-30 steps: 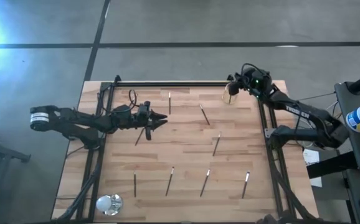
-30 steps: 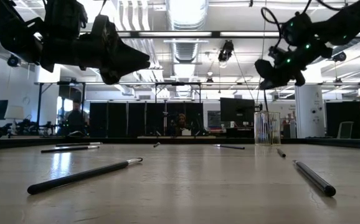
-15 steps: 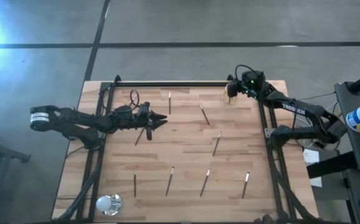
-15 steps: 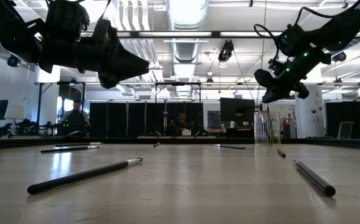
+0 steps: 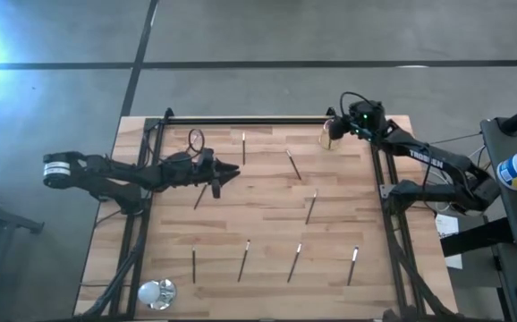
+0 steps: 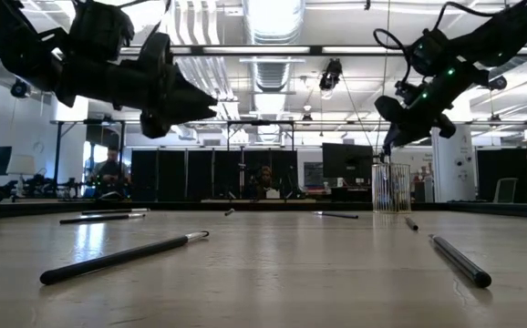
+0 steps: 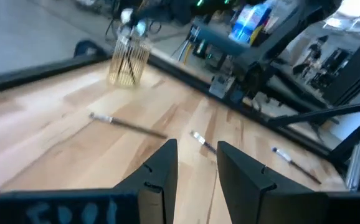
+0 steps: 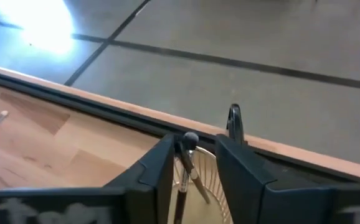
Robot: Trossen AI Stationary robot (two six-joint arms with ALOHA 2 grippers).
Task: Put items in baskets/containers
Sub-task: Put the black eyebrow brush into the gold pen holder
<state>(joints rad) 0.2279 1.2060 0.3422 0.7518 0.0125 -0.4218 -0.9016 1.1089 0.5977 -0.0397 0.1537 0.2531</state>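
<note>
stick (image 8: 184, 171) upright in cup (image 8: 200, 184), tip up

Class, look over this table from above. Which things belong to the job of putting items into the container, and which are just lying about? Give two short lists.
Part of the job:
- sticks scattered on the table
- clear cup at the far right corner, with sticks in it
- right hand above the cup, a stick between its fingers
- left hand open, over the table's left side

Lying about:
- white ball, near left corner
</note>
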